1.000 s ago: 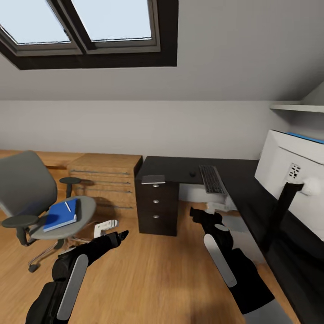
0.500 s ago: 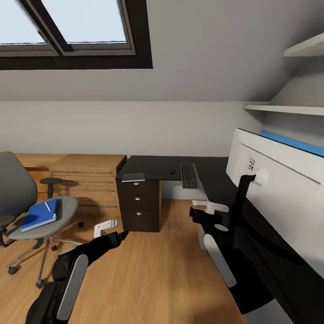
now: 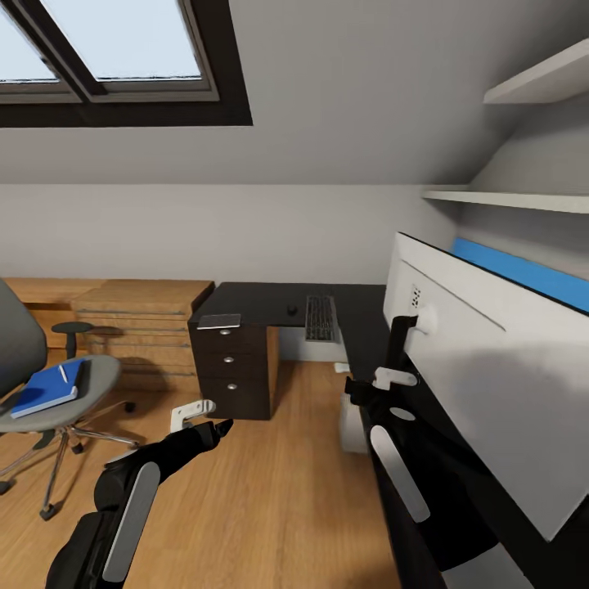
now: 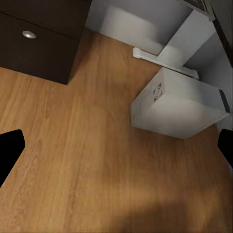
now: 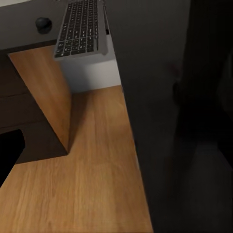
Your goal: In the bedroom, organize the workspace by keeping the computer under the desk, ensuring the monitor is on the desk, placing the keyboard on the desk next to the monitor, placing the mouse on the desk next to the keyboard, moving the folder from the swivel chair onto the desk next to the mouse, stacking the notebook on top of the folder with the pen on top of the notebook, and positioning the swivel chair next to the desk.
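**A:** Folder [image 3: 42, 391] first — bright blue, flat, lying on the seat of the swivel chair [image 3: 61, 405] out at your nine o'clock, with the thin white pen [image 3: 63, 373] resting across its top. The dark notebook I can't pick out from here; it may be sitting under the pen, too small to tell.

**B:** And why are your arms tucked like that?

**A:** You're in transit, so both hang low in front of the trunk, carrying nothing. Left tool [image 3: 199, 415] points toward eleven o'clock over bare wood floor, tips spread apart, nothing between them. The right tool [image 3: 370, 386] sits by the edge of the desk [image 3: 254, 296] at one o'clock; from the head view I cannot tell whether its tips are apart or together.

**B:** What's already sorted?

**A:** The monitor [image 3: 483, 376] stands on the desk's near wing at two to three o'clock, white back toward you. The keyboard [image 3: 320, 317] lies flat at twelve, black keys in a grey frame, with the little black mouse [image 3: 292, 310] just beside it. The computer [image 4: 177, 104], a boxy white-grey tower, sits on the floor under the desk.

**B:** So what's left?

**A:** I'd say the chair's load. You'll need to turn toward nine o'clock, and the folder being thin and flat, expect a fiddly edge grip.
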`<state>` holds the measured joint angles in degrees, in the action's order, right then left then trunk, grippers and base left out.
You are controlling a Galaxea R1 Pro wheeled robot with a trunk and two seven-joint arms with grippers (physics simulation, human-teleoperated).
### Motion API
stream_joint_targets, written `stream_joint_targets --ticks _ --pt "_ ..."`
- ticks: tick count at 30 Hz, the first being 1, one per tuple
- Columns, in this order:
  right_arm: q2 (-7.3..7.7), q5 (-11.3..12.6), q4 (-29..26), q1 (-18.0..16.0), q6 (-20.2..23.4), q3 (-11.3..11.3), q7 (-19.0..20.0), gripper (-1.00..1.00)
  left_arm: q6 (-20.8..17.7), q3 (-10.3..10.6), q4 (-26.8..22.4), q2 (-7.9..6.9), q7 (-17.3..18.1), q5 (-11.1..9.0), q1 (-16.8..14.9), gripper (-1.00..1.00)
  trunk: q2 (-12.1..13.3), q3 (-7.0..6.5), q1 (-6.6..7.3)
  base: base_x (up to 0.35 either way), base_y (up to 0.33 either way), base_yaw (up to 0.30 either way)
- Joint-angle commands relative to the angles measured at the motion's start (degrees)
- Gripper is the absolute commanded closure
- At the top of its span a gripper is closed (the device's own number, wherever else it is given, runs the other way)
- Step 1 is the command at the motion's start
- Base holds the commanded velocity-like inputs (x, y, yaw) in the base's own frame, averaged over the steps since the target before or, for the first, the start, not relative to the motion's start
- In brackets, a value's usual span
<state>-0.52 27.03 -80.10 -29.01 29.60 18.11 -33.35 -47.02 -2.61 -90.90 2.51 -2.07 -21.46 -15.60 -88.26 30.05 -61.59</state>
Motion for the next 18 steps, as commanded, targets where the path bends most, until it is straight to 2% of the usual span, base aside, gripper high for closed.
stream_joint_targets --ticks 1,18 --pt "0.02 0.5 -0.1 0.0 0.1 0.1 -0.5 -1.0 -0.4 -0.1 -0.1 0.05 -0.2 -0.5 0.0 -1.0 0.0 0.06 0.0 -0.001 -0.346 0.0" --pt "0.05 0.4 0.7 -0.1 -0.3 0.0 -0.6 -1.0 -0.3 -0.1 -0.1 0.12 -0.2 -0.5 0.0 -1.0 0.0 0.06 0.0 0.0 -0.346 0.0"
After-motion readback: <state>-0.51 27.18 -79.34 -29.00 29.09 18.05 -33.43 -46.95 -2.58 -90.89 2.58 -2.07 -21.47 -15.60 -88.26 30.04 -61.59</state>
